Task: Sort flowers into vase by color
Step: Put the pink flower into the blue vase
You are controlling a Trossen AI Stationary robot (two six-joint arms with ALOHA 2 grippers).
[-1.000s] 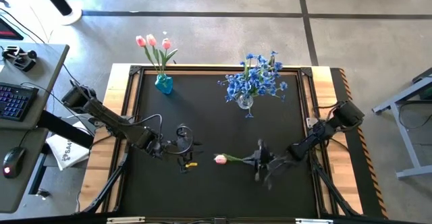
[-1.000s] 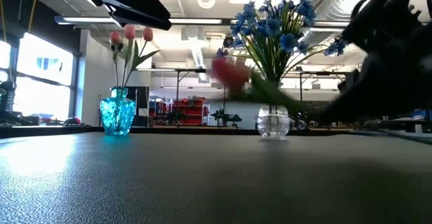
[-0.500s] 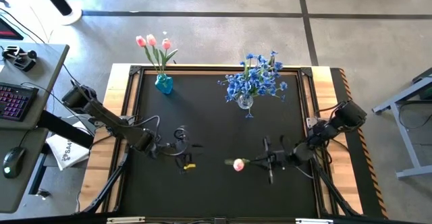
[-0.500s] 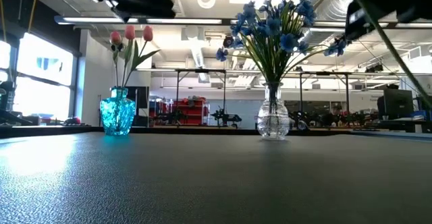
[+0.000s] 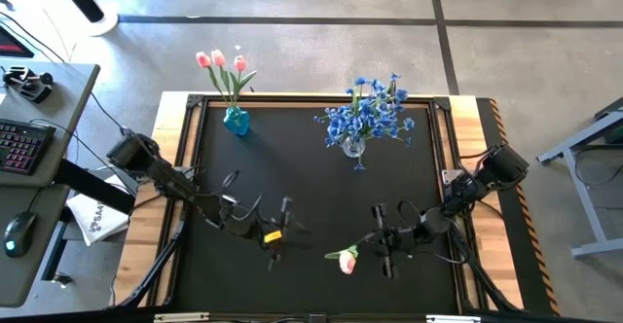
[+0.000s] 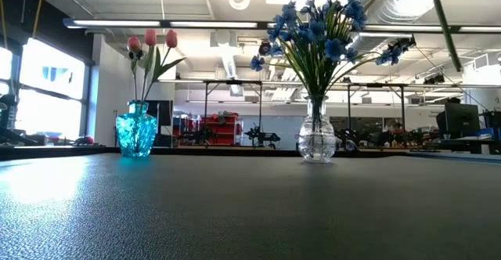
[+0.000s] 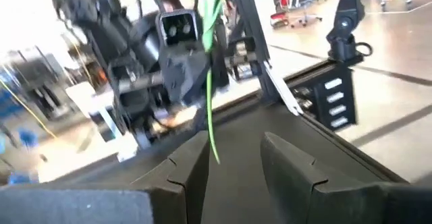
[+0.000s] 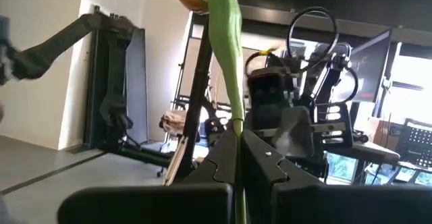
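We see a single pink tulip (image 5: 347, 260) held above the near middle of the black table (image 5: 311, 167), its bloom pointing toward the left arm and its green stem (image 8: 226, 55) running back into the right gripper (image 5: 389, 240). In the right wrist view that gripper's fingers (image 8: 223, 158) are pressed together on the stem, which rises straight up between them to the bloom at the frame's edge.

The left gripper (image 5: 277, 233) hovers just beside the tulip, near the table's centre. Its fingers (image 7: 192, 166) are spread apart, and in the left wrist view the thin stem hangs in front of the gap between them; we cannot tell whether it touches them.

At the far edge of the table, three pink tulips (image 5: 222, 62) stand in a turquoise vase (image 5: 237, 121) on the left, and the blue blossoms (image 5: 370, 109) fill a clear glass vase (image 6: 316, 141) on the right, well apart from both grippers.
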